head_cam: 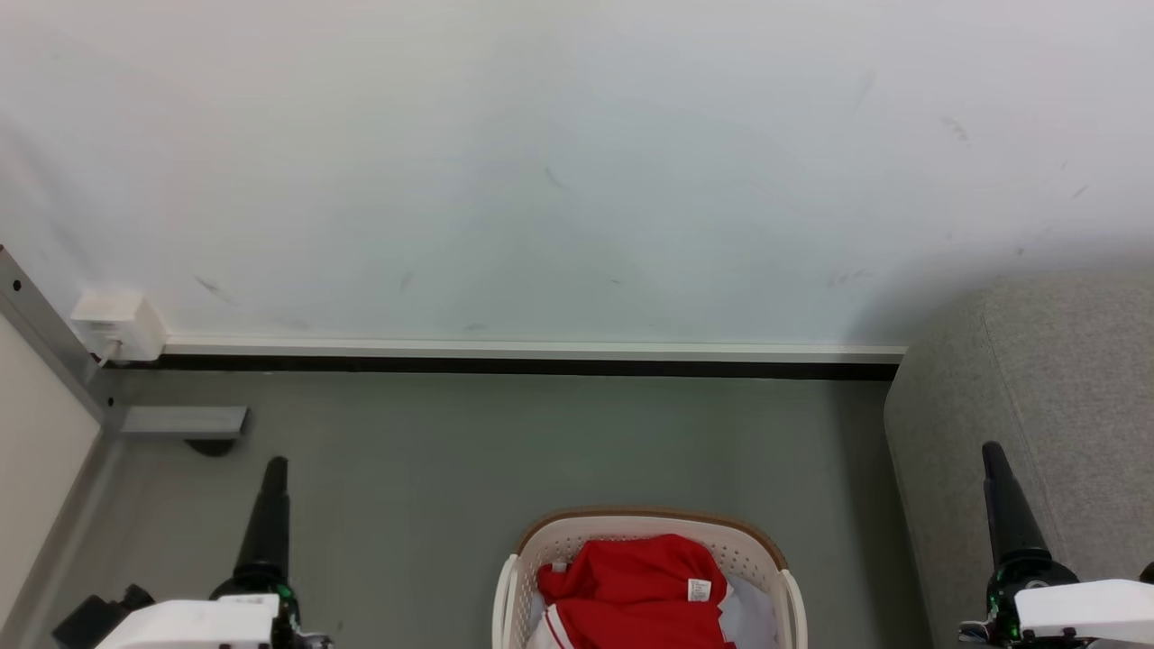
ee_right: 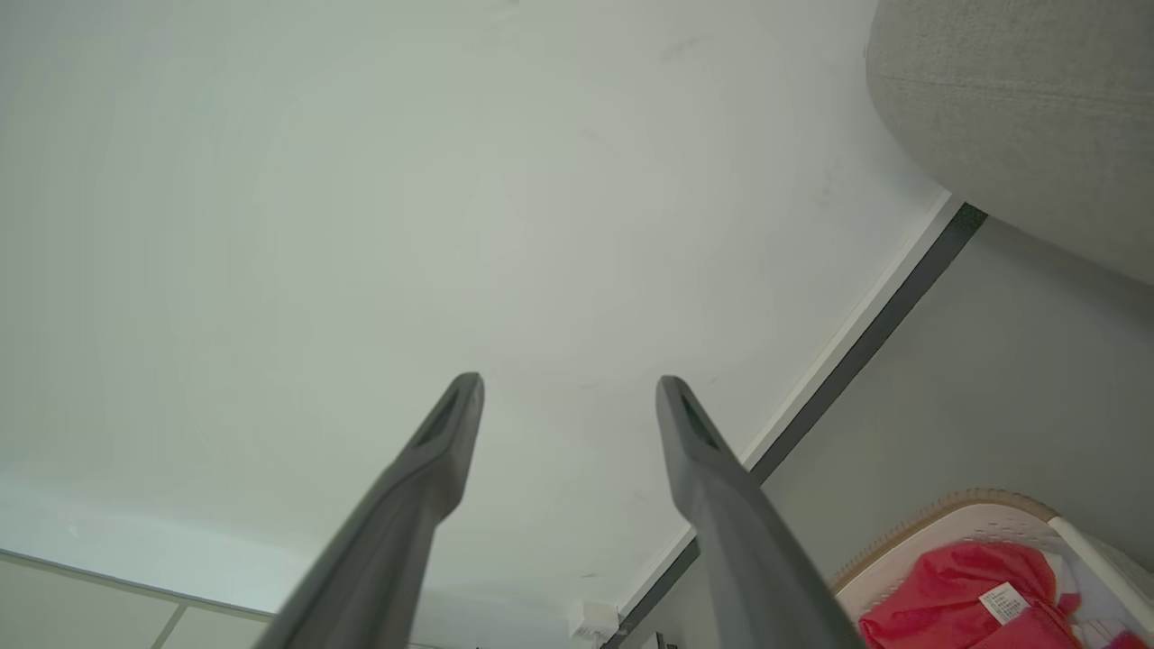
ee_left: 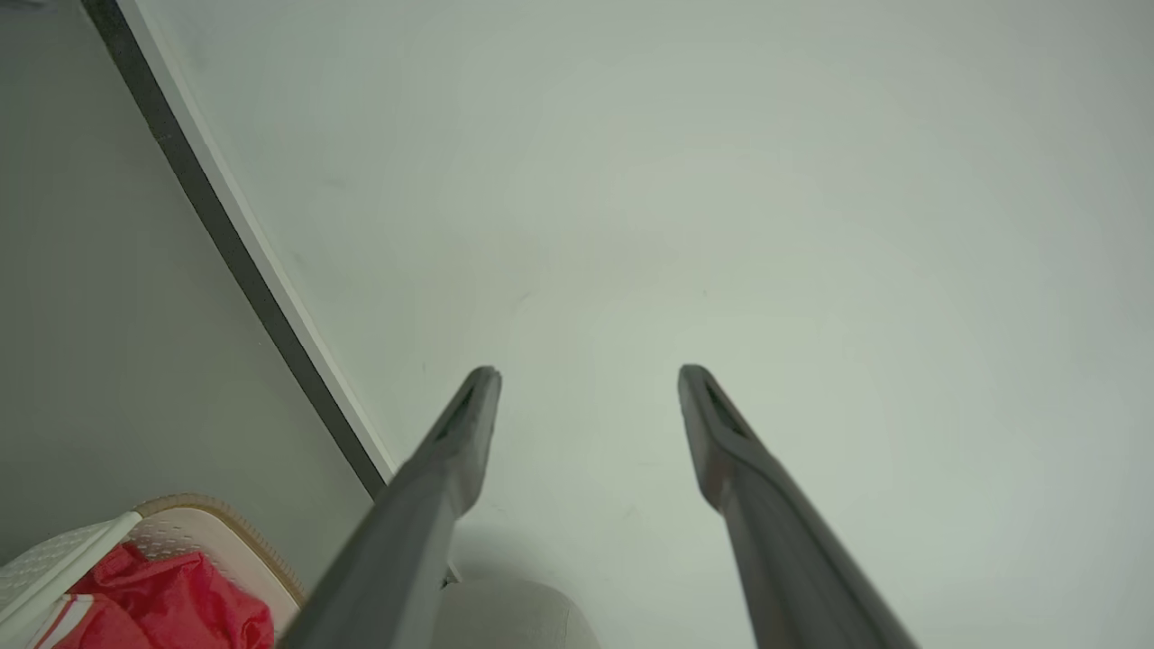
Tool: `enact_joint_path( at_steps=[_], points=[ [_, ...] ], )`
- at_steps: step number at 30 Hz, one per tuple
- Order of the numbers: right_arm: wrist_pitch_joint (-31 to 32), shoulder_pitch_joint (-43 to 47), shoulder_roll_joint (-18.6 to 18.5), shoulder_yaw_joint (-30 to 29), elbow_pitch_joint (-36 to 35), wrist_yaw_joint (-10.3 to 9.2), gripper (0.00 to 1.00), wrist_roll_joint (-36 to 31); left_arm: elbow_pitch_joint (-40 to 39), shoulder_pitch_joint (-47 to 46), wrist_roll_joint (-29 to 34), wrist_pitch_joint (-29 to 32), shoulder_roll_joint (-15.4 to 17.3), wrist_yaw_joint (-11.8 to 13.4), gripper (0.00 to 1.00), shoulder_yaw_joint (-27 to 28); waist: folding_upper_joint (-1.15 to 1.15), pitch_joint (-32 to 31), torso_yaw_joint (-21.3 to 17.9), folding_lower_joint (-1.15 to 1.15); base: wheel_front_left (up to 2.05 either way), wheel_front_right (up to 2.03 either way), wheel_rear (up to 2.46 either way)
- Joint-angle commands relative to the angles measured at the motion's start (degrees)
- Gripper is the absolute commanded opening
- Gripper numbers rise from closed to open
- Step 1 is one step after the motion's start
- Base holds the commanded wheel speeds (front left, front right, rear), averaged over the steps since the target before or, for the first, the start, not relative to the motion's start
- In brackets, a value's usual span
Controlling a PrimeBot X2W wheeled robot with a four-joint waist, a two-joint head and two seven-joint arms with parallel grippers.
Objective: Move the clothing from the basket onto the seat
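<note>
The cream-white basket (head_cam: 550,541) with a brown rim stands on the floor at the bottom centre. Red clothing (head_cam: 631,581) lies bunched inside it, with a white label and a white stripe showing. The grey seat (head_cam: 1064,388) rises at the right, close beside the basket. My left gripper (head_cam: 275,469) hangs to the basket's left and my right gripper (head_cam: 992,451) in front of the seat, both well apart from the clothing. In the left wrist view my left gripper (ee_left: 590,374) is open and empty, with the basket (ee_left: 216,523) and clothing (ee_left: 171,599) at the lower left. My right gripper (ee_right: 570,385) is open and empty too, with the basket (ee_right: 938,514), clothing (ee_right: 938,595) and seat (ee_right: 1019,108) to its right.
A pale wall with a white and black baseboard (head_cam: 532,351) stands behind the grey floor. A white socket box (head_cam: 117,323) and a grey metal bracket (head_cam: 185,422) sit in the left corner. Pale bluish-white cloth (head_cam: 753,617) lies in the basket beside the red clothing.
</note>
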Motion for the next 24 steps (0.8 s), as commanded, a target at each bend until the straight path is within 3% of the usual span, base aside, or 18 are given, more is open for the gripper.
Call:
enact_joint_path(
  at_steps=[1, 10, 14, 24],
  points=[
    [-0.77, -1.75, -0.75, 0.73, -1.42, -0.03, 1.0, -2.08, -1.41, -1.49, 2.28, -0.65, 0.46, -0.27, 1.0, 0.2, 0.0, 0.06, 0.0, 0.0, 0.0, 0.0, 0.0],
    [-2.71, -2.44, -1.68, 3.04, -2.1, -0.03, 1.0, -10.27, -2.42, -1.65, 11.23, -2.66, 0.51, -0.31, 1.0, -0.68, 0.0, 0.3, -0.02, 0.0, 0.0, 0.0, 0.0],
    [-3.53, -2.7, -1.79, 3.84, -2.49, -0.04, 1.0, -13.81, -2.8, -1.73, 18.49, -3.42, 0.54, -0.31, 1.0, -1.16, 0.0, 0.41, -0.02, 0.0, 0.0, 0.0, 0.0],
    [-5.39, -3.38, -2.65, 6.98, -2.46, -0.05, 1.0, -24.15, -3.61, -1.68, 31.18, -5.29, 0.6, 1.47, 1.0, -2.69, 0.0, 0.47, -0.02, 0.0, 0.0, 0.0, 0.0]
  ],
)
